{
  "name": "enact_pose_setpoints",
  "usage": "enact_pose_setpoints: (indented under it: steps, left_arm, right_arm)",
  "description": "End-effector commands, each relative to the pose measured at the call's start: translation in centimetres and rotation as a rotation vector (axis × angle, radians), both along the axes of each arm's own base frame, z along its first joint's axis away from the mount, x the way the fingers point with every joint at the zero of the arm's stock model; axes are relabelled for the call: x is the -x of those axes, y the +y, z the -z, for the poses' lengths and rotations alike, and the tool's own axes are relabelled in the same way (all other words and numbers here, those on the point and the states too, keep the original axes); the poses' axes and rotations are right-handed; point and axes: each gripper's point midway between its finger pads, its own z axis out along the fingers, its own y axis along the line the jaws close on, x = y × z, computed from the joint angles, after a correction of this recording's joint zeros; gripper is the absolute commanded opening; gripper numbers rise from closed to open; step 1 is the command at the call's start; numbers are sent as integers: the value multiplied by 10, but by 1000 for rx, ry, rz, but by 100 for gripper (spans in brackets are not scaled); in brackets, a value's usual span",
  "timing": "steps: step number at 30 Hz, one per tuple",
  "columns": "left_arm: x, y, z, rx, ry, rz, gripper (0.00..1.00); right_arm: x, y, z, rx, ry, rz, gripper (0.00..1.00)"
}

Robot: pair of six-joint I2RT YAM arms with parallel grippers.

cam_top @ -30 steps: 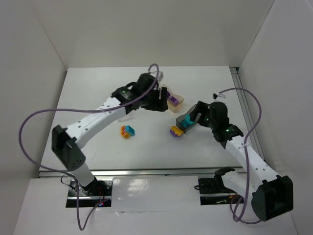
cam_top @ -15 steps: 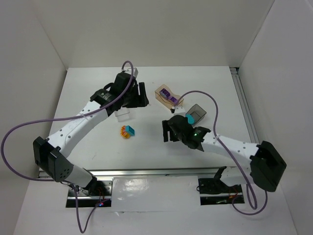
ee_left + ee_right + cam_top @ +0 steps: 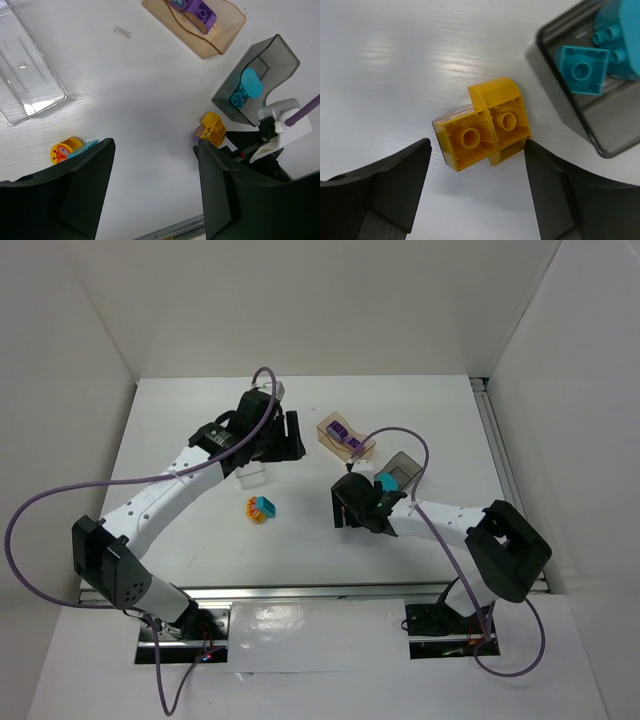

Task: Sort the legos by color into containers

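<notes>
Print on the orange brick (image 3: 61, 151), which lies just beside one finger of the left gripper (image 3: 155, 150) with a teal brick (image 3: 86, 146) against it, is a small coloured picture too small to make out. The left gripper's fingers stand wide apart over the table (image 3: 140, 90), with nothing between them. The right gripper (image 3: 476, 160) is spread too, and one yellow brick (image 3: 482, 122) lies on the table in the gap between its fingers, touching neither. This brick is chunky, with two round hollow studs, one rounded end and a paler face on one side. Just beyond the right gripper's tip sits the dark grey tray (image 3: 600, 125), holding two teal pieces (image 3: 582, 70): one is square with a single stud, the other larger and only partly in view. Ahead of the left gripper lies the peach tray (image 3: 225, 35) with two purple bricks (image 3: 337, 428), and off to its side the clear tray (image 3: 30, 80). Counted: three trays, two purple bricks, two teal pieces in the grey tray, one yellow brick, one orange brick with its teal brick.
</notes>
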Motion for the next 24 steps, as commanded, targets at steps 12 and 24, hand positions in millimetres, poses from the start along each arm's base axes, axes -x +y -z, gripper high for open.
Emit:
enact_pose_setpoints:
  steps: [12, 24]
  left_arm:
    - [-8, 22, 6, 10, 4, -56, 74]
    - [-9, 23, -5, 45, -21, -40, 74]
  right_arm:
    - [-24, 82, -46, -201, -91, -210, 81]
    - [-19, 26, -62, -359, -90, -172, 78]
